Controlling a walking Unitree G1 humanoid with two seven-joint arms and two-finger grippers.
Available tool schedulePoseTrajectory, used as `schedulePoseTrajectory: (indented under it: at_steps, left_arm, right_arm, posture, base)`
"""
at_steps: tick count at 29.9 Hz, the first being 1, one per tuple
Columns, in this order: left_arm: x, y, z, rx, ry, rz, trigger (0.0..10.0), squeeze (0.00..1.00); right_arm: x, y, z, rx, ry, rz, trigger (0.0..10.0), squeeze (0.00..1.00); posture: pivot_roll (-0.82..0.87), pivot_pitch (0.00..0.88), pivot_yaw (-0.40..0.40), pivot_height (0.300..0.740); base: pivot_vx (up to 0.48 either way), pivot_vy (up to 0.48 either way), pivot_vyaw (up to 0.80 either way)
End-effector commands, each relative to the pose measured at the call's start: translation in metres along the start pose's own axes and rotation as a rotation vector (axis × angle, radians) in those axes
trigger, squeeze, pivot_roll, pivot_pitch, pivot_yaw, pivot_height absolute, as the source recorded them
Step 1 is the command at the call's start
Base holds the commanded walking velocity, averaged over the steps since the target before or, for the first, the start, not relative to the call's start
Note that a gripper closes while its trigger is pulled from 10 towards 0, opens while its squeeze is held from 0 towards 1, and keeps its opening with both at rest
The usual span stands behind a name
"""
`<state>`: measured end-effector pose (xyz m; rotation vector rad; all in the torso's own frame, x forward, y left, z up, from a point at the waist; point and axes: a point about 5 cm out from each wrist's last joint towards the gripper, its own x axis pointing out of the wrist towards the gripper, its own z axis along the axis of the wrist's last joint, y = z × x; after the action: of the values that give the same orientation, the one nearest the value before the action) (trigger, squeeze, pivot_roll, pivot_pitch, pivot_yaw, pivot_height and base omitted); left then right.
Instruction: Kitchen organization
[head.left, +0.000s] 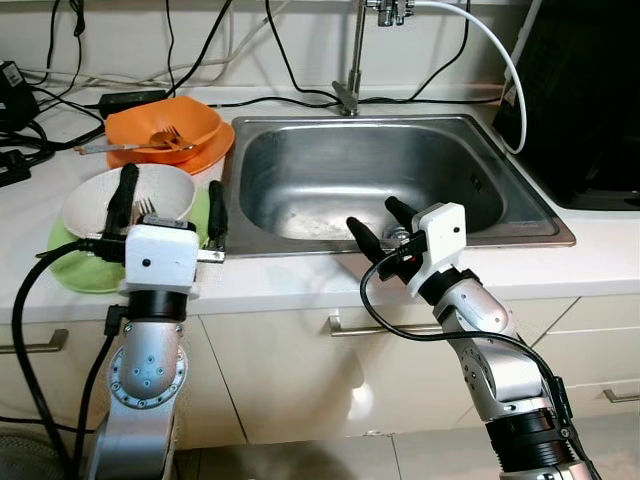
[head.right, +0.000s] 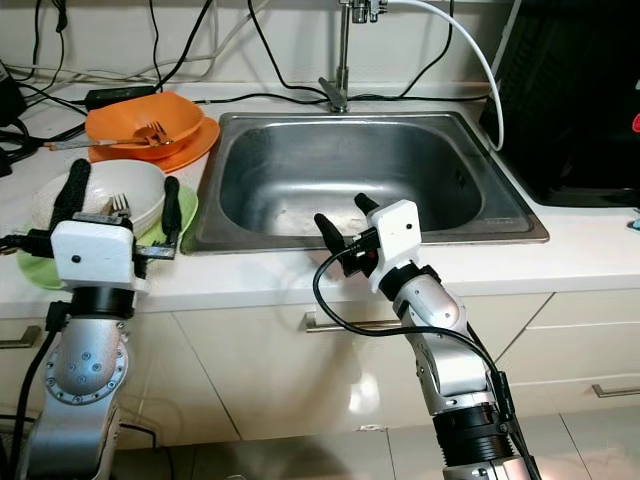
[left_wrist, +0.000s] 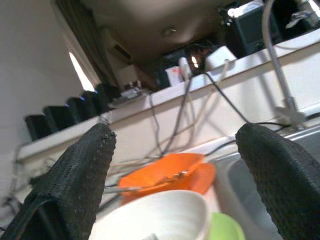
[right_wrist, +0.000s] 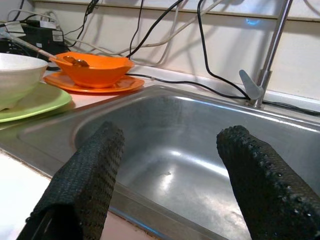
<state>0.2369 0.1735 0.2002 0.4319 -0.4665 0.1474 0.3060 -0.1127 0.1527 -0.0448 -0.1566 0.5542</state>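
Left gripper: fingers spread, straddling the white bowl holding a fork; your clumsy closure could tip both. Right gripper: spread, idle at the sink edge.

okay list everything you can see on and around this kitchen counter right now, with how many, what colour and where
Sink: one, steel, set in the counter, centre.
Tap: one, steel, behind the sink.
Hose: one, white, running from the tap toward the right.
Orange bowl: one, on the orange plate, holding a fork.
Orange plate: one, left of the sink, at the back.
White bowl: one, on the green plate, fork inside.
Green plate: one, counter's front left.
Cables: several, black, along the back wall.
Left gripper: open, over the white bowl.
Right gripper: open, at the sink's front edge.
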Motion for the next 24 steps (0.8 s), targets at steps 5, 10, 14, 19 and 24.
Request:
schedulePoseTrajectory:
  at_steps: [5, 10, 14, 19, 24]
  left_arm:
    - [-0.0025, 0.0037, 0.0059, 0.025, -0.023, 0.028, 10.0, 0.00]
    - [-0.0022, 0.0016, 0.0054, 0.023, -0.022, 0.027, 10.0, 0.00]
    - [-0.0009, 0.0008, 0.0058, 0.019, -0.024, 0.025, 10.0, 0.00]
    - [-0.0001, 0.0003, 0.0065, 0.018, -0.028, 0.023, 10.0, 0.00]
    - [0.0002, 0.0001, 0.0064, 0.019, -0.028, 0.021, 10.0, 0.00]
  right_arm:
    - [-0.0009, 0.0020, 0.0026, -0.001, -0.004, 0.026, 10.0, 0.00]
    - [0.0001, 0.0012, 0.0048, -0.016, -0.013, 0.025, 10.0, 0.00]
    - [0.0002, -0.0001, 0.0052, -0.021, -0.015, 0.022, 10.0, 0.00]
    - [0.0000, -0.0008, 0.0052, -0.024, -0.016, 0.019, 10.0, 0.00]
    - [0.0000, -0.0002, 0.0048, -0.025, -0.017, 0.018, 10.0, 0.00]
  posture:
    - [-0.01, 0.014, 0.007, 0.740]
    - [-0.01, 0.012, 0.006, 0.740]
    - [-0.01, 0.011, 0.006, 0.740]
    - [-0.01, 0.010, 0.006, 0.740]
    - [-0.01, 0.008, 0.005, 0.740]
  base:
    - [0.000, 0.000, 0.00]
    - [0.000, 0.000, 0.18]
    - [0.000, 0.000, 0.73]
    - [0.000, 0.000, 0.75]
    - [0.000, 0.000, 0.74]
